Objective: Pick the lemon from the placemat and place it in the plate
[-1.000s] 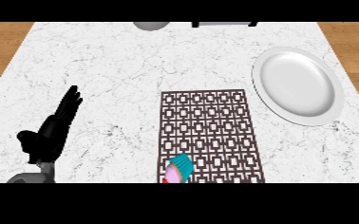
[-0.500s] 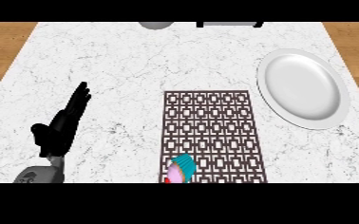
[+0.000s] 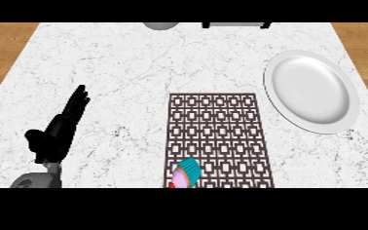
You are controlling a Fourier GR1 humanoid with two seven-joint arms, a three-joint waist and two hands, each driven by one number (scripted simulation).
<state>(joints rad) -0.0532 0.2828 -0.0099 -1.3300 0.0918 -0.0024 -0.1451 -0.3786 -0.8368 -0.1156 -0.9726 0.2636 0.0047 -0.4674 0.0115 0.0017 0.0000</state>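
Head view: the left hand shows at the lower left, black, its fingers straight and close together, pointing up and slightly right over the white, grey-veined marble tabletop; it holds nothing. The right hand is not visible.

Well to the right of the hand lies a dark brown rectangular placemat with an openwork lattice of small squares. At the placemat's near left corner, lower right of the hand, sits a cupcake tipped on its side, with a ribbed teal wrapper, pink frosting and a small red bit at its lower edge. No lemon can be made out on the placemat. Farther right, just beyond the placemat's far right corner, is a smooth white round plate, bare inside.

Compared with half a second ago, the hand has shifted slightly right and up, and the whole scene sits a touch farther right; the cupcake and plate keep their places on the tabletop.
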